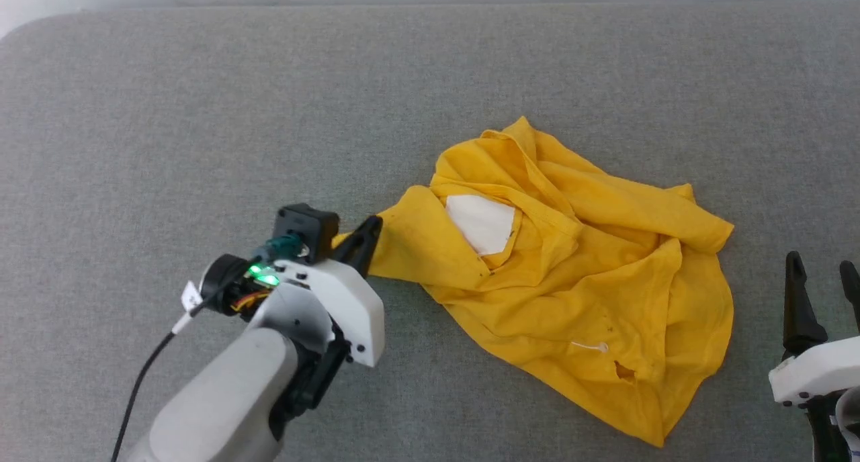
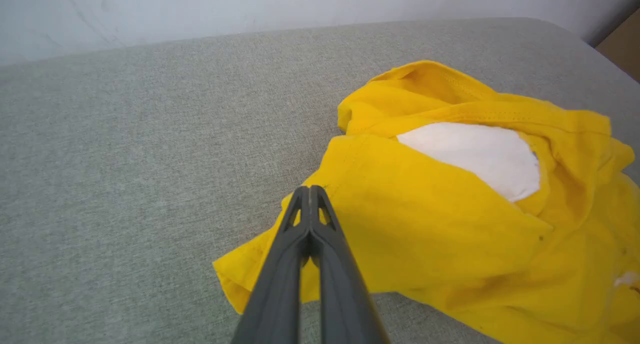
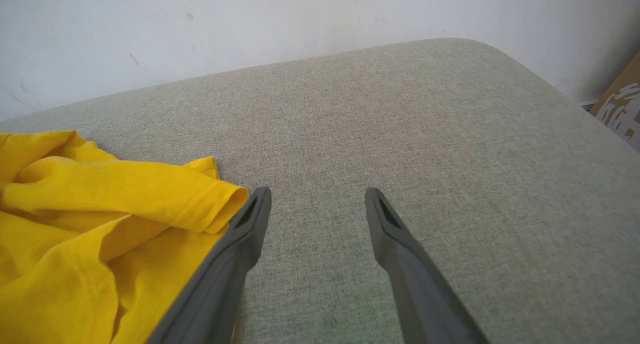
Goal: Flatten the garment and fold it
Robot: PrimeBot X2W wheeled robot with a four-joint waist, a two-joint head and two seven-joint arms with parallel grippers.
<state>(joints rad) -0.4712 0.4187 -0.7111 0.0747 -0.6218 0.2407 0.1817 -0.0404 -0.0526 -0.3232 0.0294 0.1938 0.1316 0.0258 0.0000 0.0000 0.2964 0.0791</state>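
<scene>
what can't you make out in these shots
- Left wrist view: whether the shut left tool grips the shirt; its fingers cover that spot.
- Head view: the rest of the white patch, under folds.
- Head view: the open right tool, wrist cut by the bottom edge.
- Right wrist view: most of the shirt, past the left edge.

left pincer (image 2: 310,188) fingers pressed together | right pincer (image 3: 317,193) fingers spread apart
</scene>
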